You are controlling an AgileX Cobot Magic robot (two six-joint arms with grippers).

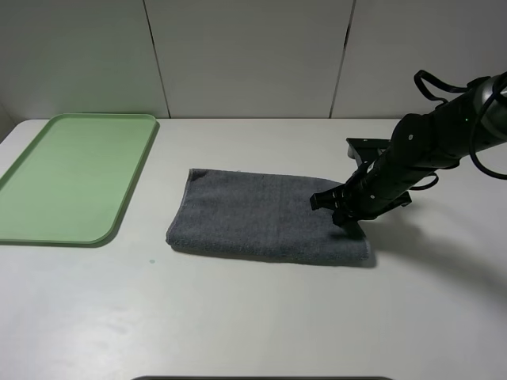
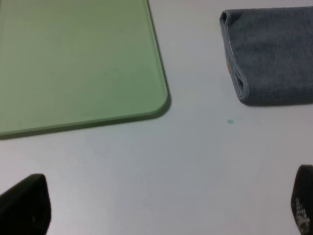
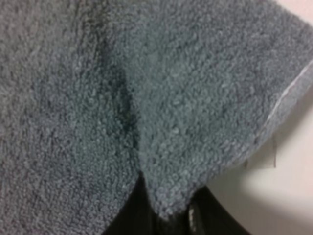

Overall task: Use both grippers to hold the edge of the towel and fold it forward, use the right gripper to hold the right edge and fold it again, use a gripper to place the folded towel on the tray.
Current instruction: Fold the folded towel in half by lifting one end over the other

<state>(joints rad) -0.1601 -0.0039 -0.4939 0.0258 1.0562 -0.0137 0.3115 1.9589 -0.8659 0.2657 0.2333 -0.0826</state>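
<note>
The dark grey towel [image 1: 261, 215] lies folded on the white table, right of the pale green tray [image 1: 75, 174]. My right gripper [image 1: 348, 226] comes down onto the towel's right edge near the front corner. In the right wrist view its black fingers [image 3: 205, 218] are shut on a pinched ridge of the towel [image 3: 171, 98]. My left gripper [image 2: 164, 205] is open with nothing between its fingertips [image 2: 24, 203]. It hovers over bare table in front of the tray's corner [image 2: 156, 105] and the towel's folded left end [image 2: 274, 54]. The left arm is outside the exterior high view.
A pale panelled wall [image 1: 253, 55] runs behind the table. A tiny teal speck [image 2: 230, 122] marks the table between tray and towel. A thin dark edge [image 1: 261, 378] shows at the table's front.
</note>
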